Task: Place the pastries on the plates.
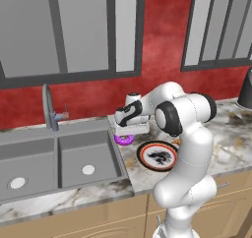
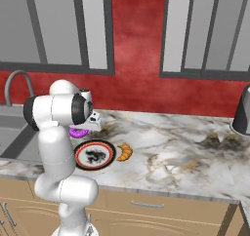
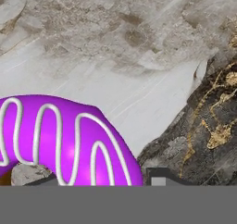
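The purple-glazed donut (image 1: pixel 123 140) with white icing lines lies on the marble counter beside the sink. My gripper (image 1: pixel 127 133) hangs right over it, fingers pointing down. In the hand view the donut (image 3: pixel 65 140) is very close at the lower left, and one dark fingertip (image 3: pixel 157 176) stands just off its outer edge with a small gap; the other tip is hidden behind the ring. The jaws look open around one side of the ring. The red-rimmed plate (image 1: pixel 157 156) lies just right of the donut, with the croissant (image 2: pixel 124 152) beside it. The blue plate is out of view.
A double sink (image 1: pixel 59 161) with a faucet (image 1: pixel 49 109) sits directly left of the donut. A red wall runs close behind. A dark appliance (image 2: pixel 242 113) stands at the far right of the counter (image 2: pixel 185 152).
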